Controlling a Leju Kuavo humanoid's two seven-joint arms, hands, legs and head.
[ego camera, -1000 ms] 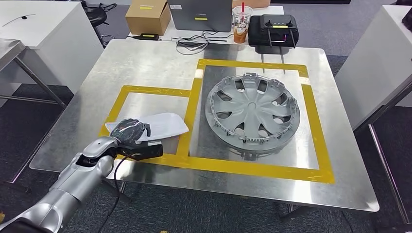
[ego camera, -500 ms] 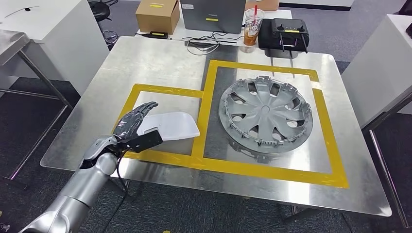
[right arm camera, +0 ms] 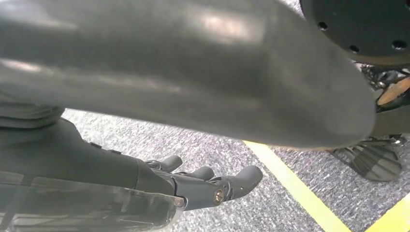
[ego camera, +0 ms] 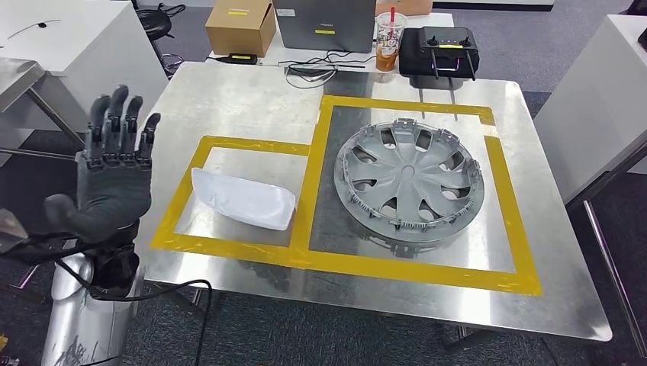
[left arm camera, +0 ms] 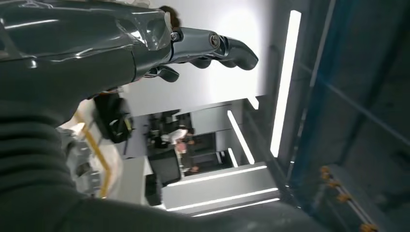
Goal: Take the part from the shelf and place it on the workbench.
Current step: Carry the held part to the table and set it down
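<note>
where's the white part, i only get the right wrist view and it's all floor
Observer: The part lies on the workbench, inside the smaller yellow frame.
Operator: is the left hand on it
Observer: No. The left hand is up beside the bench, apart from the part, fingers spread and holding nothing.
Operator: anything next to the part
Observer: A hubcap lies in the bigger frame beside it, not touching it.
</note>
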